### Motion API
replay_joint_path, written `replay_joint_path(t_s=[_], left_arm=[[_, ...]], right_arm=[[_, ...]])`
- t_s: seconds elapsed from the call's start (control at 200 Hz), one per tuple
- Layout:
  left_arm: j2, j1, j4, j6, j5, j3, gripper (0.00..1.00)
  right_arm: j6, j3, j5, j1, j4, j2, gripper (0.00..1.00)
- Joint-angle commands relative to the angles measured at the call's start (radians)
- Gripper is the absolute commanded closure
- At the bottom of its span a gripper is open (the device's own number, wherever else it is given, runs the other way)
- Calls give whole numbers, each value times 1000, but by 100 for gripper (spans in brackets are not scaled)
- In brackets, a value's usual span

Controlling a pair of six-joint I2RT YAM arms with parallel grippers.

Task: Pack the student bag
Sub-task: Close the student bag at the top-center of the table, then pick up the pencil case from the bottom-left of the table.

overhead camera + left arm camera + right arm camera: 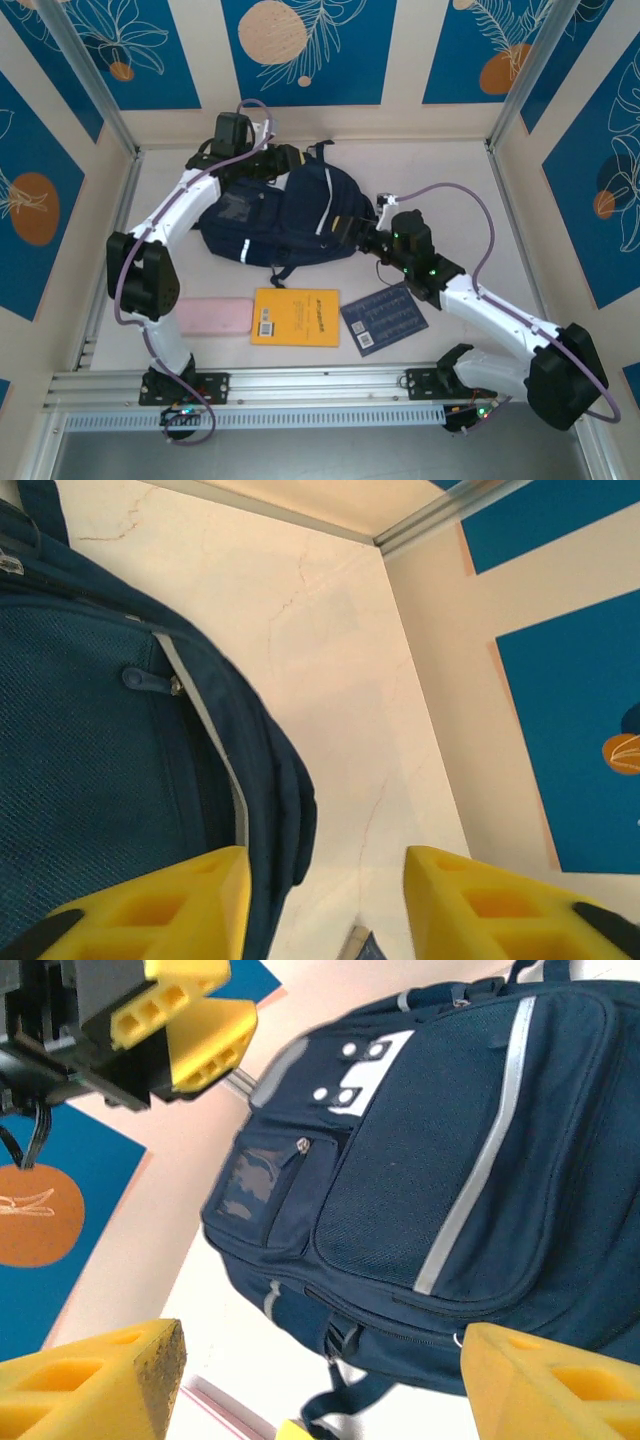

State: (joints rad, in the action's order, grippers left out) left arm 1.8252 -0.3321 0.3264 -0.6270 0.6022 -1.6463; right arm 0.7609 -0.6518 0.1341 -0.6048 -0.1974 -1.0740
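Note:
The student bag (285, 215), dark navy with white stripes, lies flat in the middle of the table. My left gripper (283, 163) hovers at its far top end. In the left wrist view this gripper (325, 875) is open, with the bag's edge (280, 780) beside the left finger and bare table in the gap. A zipper pull (135, 678) lies on the fabric ahead. My right gripper (353, 232) is at the bag's right side. Its yellow fingers stand wide open (325, 1360), with nothing between them, facing the bag's front pockets (430, 1160).
A pink case (212, 318), a yellow book (295, 316) and a blue book (384, 318) lie in a row near the front edge. Blue-and-beige walls close the table on three sides. The left gripper (190, 1020) hangs beyond the bag in the right wrist view.

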Motion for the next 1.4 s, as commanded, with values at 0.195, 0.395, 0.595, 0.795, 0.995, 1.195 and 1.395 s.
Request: replay_joint_path(t_s=[0.195, 0.395, 0.595, 0.795, 0.995, 1.195, 1.395], left_arm=[[-340, -10, 71, 64, -286, 229, 48], [-638, -9, 332, -37, -578, 421, 44], [-836, -9, 604, -45, -723, 523, 41], [-995, -9, 670, 79, -820, 558, 38], [-1099, -8, 675, 138, -886, 623, 38], [-1192, -9, 646, 150, -917, 715, 37], [-1227, -9, 625, 151, -938, 760, 37]], right_arm=[[-161, 54, -167, -43, 30, 110, 27], [-295, 37, -172, -191, 52, 78, 27], [-478, -74, -196, -334, 78, -103, 28], [-806, -253, -198, -471, 120, -384, 10], [-939, -455, -206, -516, 200, -632, 1], [-984, -624, -200, -559, 282, -817, 1], [-965, -739, -174, -565, 355, -962, 1]])
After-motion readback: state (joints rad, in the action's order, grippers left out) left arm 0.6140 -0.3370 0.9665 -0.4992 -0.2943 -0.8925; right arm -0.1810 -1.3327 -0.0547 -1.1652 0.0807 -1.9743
